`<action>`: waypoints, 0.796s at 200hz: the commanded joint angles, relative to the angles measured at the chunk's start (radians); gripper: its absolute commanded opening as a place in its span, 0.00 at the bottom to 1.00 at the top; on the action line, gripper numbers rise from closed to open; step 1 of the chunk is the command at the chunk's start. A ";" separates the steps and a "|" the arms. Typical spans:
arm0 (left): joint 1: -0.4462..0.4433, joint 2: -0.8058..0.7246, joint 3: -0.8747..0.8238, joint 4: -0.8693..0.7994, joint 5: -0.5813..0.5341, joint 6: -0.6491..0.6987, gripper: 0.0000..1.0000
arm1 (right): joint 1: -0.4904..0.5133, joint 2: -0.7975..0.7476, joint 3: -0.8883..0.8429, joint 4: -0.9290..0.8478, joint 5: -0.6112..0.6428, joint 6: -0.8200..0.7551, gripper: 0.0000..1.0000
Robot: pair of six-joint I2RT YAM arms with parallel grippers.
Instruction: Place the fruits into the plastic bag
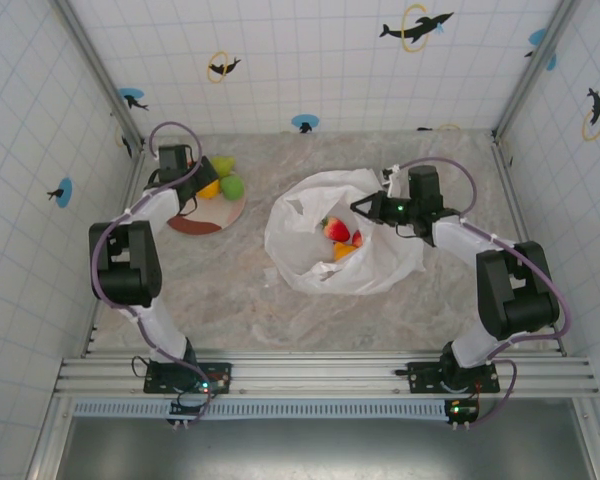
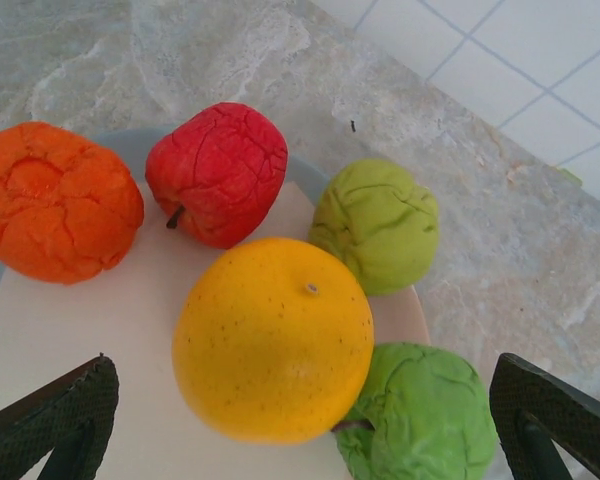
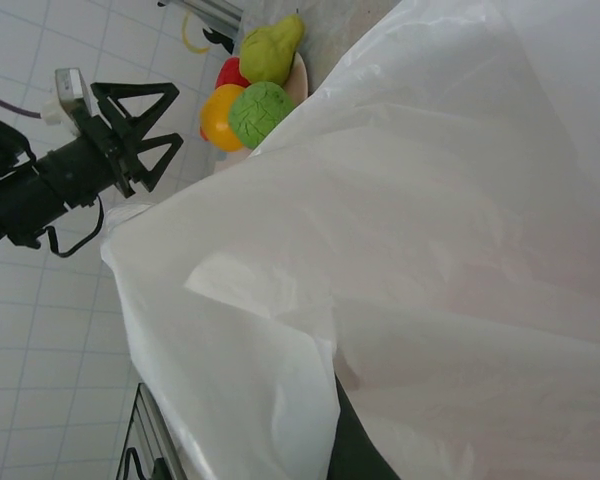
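On the round plate (image 2: 100,330) lie several fruits: an orange one (image 2: 55,200), a red apple (image 2: 218,170), a green one (image 2: 378,222), a yellow orange (image 2: 273,338) and a green apple (image 2: 420,415). My left gripper (image 2: 305,430) hovers open just above them, its fingers (image 2: 60,420) either side of the yellow orange and holding nothing. The white plastic bag (image 1: 340,240) lies open mid-table with a red fruit (image 1: 336,229) and an orange one (image 1: 344,251) inside. My right gripper (image 1: 365,210) is shut on the bag's right rim, where a dark finger (image 3: 355,450) pinches the film (image 3: 430,250).
The plate (image 1: 208,212) sits at the table's back left, close to the tiled left wall. The bag spreads over the table's middle. Bare marbled tabletop (image 1: 230,290) lies between the plate, the bag and the arm bases.
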 commanded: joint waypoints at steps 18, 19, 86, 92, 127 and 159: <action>0.006 0.086 0.113 -0.076 -0.001 0.038 0.98 | -0.002 0.001 0.039 -0.013 -0.008 -0.016 0.00; 0.006 0.089 0.114 -0.078 -0.001 0.038 0.98 | -0.003 0.002 0.039 -0.014 -0.008 -0.016 0.00; 0.006 0.191 0.183 -0.120 -0.015 0.044 0.97 | -0.007 -0.002 0.042 -0.020 -0.008 -0.016 0.00; 0.005 0.198 0.185 -0.119 -0.013 0.043 0.97 | -0.007 -0.002 0.040 -0.020 -0.008 -0.016 0.00; 0.006 0.234 0.204 -0.132 -0.008 0.053 0.95 | -0.008 -0.010 0.024 -0.016 -0.007 -0.017 0.00; 0.006 0.253 0.212 -0.134 -0.006 0.057 0.93 | -0.010 -0.015 0.008 -0.010 -0.008 -0.017 0.00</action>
